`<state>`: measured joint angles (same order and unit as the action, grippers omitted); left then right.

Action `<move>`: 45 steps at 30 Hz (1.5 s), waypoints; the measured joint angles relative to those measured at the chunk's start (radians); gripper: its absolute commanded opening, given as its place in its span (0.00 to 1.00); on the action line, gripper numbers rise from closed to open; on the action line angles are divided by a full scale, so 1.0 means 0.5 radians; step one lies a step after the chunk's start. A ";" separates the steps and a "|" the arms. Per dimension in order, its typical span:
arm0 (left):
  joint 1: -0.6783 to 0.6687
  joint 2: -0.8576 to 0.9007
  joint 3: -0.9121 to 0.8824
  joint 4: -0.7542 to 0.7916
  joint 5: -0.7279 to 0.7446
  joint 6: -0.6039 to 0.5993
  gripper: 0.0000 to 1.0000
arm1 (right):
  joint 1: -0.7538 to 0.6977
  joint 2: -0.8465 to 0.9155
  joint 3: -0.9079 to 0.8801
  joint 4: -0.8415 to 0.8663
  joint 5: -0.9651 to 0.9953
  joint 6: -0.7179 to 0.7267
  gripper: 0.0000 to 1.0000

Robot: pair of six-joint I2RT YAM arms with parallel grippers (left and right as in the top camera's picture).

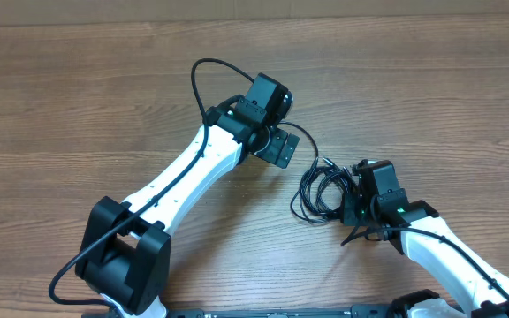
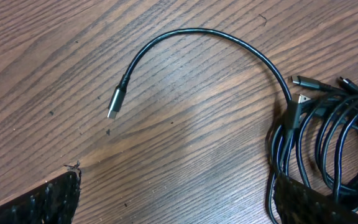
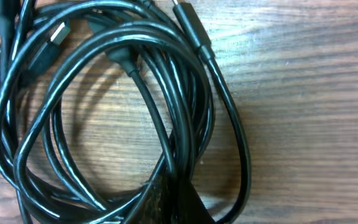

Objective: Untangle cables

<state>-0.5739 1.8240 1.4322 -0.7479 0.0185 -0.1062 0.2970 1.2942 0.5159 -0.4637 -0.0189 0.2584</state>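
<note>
Your right gripper [image 3: 169, 196] is closed on strands at the edge of the cables [image 1: 323, 190], likely anchoring the coil (my guess). Your left gripper [image 2: 179, 208] hangs wide open beside that coil, over the loose plug end [image 2: 115, 103] arcing out. Bare table [image 1: 104, 79] surrounds the coil.

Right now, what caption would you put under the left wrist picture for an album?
Open left gripper over a wooden table; one silver-tipped cable arcs out from the tangled black cables.

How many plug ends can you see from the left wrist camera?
4: a silver-tipped plug alone at left; three plugs at top of the cable bundle, right; more may be hidden.
</note>
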 measured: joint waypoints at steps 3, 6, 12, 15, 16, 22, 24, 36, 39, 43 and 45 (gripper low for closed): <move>0.000 0.000 0.000 -0.001 0.001 0.000 1.00 | 0.000 -0.005 0.076 -0.194 -0.001 0.002 0.04; 0.000 0.000 0.000 0.000 0.001 0.000 1.00 | 0.000 -0.062 0.229 -0.427 -0.002 0.001 0.04; 0.000 0.000 0.000 0.000 0.000 0.000 1.00 | 0.000 -0.362 0.584 -0.686 -0.005 -0.002 0.04; 0.000 -0.001 0.000 0.000 0.000 0.000 1.00 | 0.000 -0.538 0.637 -0.657 -0.005 -0.001 0.04; 0.000 0.000 0.000 0.000 0.000 0.000 1.00 | 0.000 -0.603 0.639 -0.640 -0.005 -0.002 0.04; 0.000 -0.001 0.000 0.000 0.000 0.000 1.00 | 0.000 -0.916 0.639 -0.632 0.075 0.008 0.04; 0.000 0.000 0.000 0.000 0.000 0.000 1.00 | 0.000 -0.958 0.639 -0.637 0.121 0.024 0.04; 0.000 0.000 0.000 0.000 0.000 0.000 0.99 | 0.000 -0.840 0.639 -1.002 0.529 0.220 0.16; 0.000 -0.001 0.000 0.000 0.000 0.000 1.00 | 0.000 -0.768 0.639 -1.053 0.571 0.357 0.33; 0.000 -0.001 0.000 0.000 0.000 0.000 1.00 | 0.000 -0.638 0.640 -1.106 0.594 0.521 0.44; 0.000 0.000 0.000 0.000 0.000 0.000 1.00 | 0.000 -0.576 0.640 -1.099 0.597 0.552 0.48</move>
<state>-0.5739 1.8240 1.4322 -0.7479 0.0185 -0.1062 0.2970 1.0061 0.8360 -1.0134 0.2798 0.5346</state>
